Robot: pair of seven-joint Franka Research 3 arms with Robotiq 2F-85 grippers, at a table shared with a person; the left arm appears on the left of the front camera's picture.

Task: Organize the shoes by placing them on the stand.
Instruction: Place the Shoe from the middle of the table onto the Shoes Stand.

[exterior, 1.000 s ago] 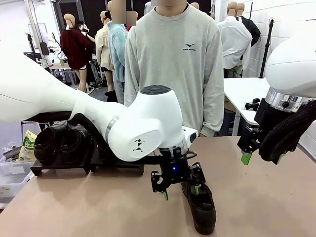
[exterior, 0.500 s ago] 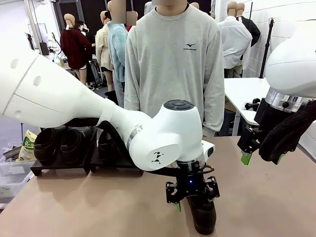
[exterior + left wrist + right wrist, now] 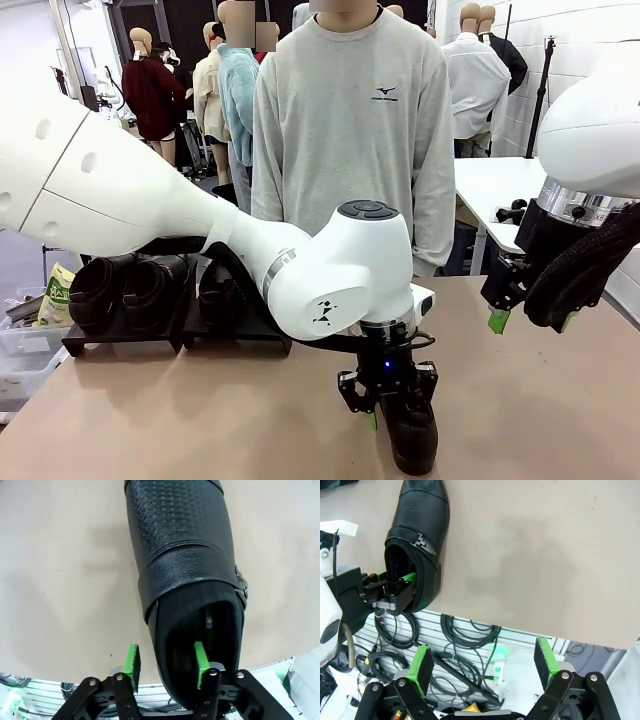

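Left jaws lower, straddling shoe wall

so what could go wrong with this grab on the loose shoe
The left pincer pinches only the thin side wall of the shoe near the heel, one pad inside the opening and one outside. The shoe may tilt toe-down or slip out when lifted. It lies near the table's edge, so a slip could send it off. The stand already holds shoes it could bump.

From the front we are looking across the table toward the person. Both wrist cameras are looking down, sharing the shoe, the left closer.
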